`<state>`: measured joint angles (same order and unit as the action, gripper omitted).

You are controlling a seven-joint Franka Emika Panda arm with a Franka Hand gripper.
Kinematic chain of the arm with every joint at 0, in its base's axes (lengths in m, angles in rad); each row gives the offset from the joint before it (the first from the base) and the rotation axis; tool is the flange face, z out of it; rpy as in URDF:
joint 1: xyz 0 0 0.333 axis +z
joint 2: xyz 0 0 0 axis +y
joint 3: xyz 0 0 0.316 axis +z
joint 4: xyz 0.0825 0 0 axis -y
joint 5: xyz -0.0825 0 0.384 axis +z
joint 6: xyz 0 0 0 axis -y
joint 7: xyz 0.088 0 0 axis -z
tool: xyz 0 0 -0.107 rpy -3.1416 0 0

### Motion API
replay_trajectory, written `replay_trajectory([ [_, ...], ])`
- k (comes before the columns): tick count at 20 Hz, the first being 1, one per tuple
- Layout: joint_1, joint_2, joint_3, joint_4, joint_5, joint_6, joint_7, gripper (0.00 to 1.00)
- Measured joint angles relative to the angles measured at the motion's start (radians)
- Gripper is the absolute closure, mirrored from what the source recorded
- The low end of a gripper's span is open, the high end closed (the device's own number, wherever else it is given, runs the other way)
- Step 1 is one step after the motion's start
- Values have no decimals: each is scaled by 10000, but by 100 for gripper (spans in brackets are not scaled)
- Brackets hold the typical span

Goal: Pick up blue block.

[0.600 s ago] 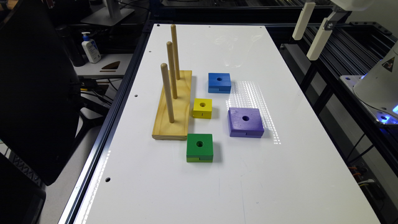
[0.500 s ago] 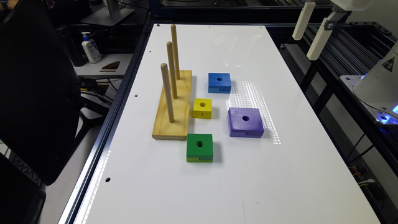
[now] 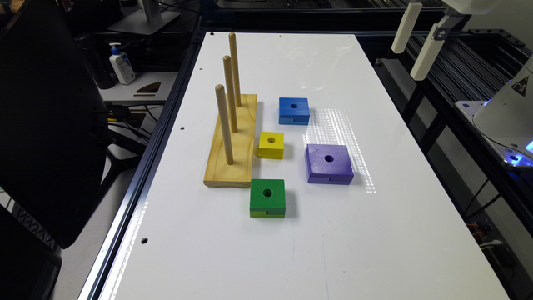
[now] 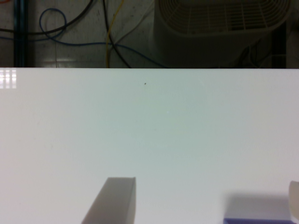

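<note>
No legible text is found. A label is carried by the pump bottle (image 3: 121, 63) at the exterior view's upper left, and a triangular warning sticker (image 3: 521, 86) by the white robot base (image 3: 506, 116) at right; neither can be read.

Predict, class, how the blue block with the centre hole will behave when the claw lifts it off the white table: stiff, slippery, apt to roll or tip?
The blue block looks solid with crisp edges, so it is probably stiff. It lies flat and low on the table, so it is unlikely to roll or tip. Its smooth painted-looking sides might be slightly slippery.
</note>
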<state>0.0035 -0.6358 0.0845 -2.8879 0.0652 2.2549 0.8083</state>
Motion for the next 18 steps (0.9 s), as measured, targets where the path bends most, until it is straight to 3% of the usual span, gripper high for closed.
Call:
replay_trajectory([
  [12, -3, 0, 0, -1, 0, 0, 0, 0],
  [18, 105, -3, 11, 18, 14, 46, 10, 0],
])
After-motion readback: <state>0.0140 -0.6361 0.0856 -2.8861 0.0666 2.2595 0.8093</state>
